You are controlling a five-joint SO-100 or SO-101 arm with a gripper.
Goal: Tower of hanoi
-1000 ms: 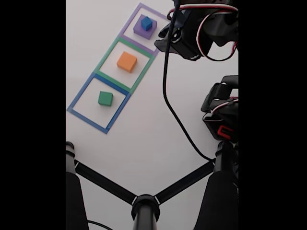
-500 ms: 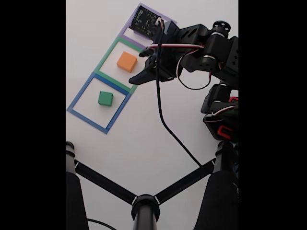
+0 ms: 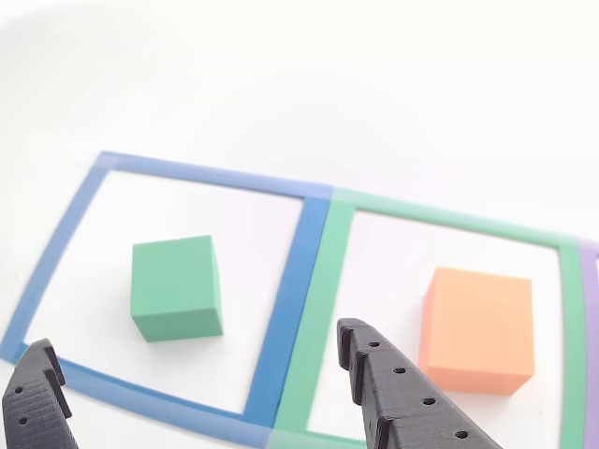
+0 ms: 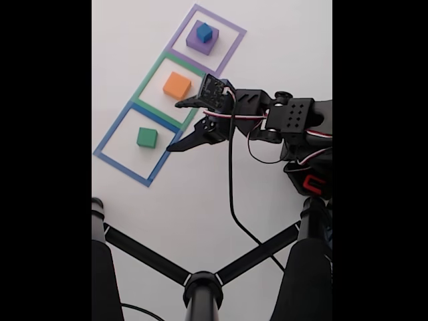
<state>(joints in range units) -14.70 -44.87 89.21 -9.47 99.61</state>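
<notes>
The pincer (image 4: 174,126) is spread wide and holds nothing. In the fixed view its two dark fingers reach from the arm (image 4: 281,120) toward the row of three taped square outlines on the white surface (image 4: 200,194), one fingertip (image 4: 179,104) inside the green outline (image 4: 175,83), the other over the near corner of the blue outline (image 4: 137,142).

Taking the green outline as the landmark: the orange block (image 4: 177,85) sits inside it, roughly centred. The green block (image 4: 147,137) lies in the blue outline adjoining it on the lower left of the fixed view. The purple block (image 4: 202,38) lies in the purple outline (image 4: 206,39) adjoining it on the upper right, with the small blue block (image 4: 204,31) stacked on top of it.

In the other view, the pincer (image 3: 192,365) shows as two black fingertips rising from the bottom edge, well apart. One fingertip (image 3: 393,393), dotted with small holes, stands inside the green outline (image 3: 323,281), just beside the orange block (image 3: 479,327) but apart from it. The other fingertip (image 3: 36,402) is at the near corner of the blue outline (image 3: 285,290). The green block (image 3: 176,285) sits between the two fingertips, further from the camera, touching neither.

A black tripod-like stand (image 4: 200,284) lies well below the green outline in the fixed view.
</notes>
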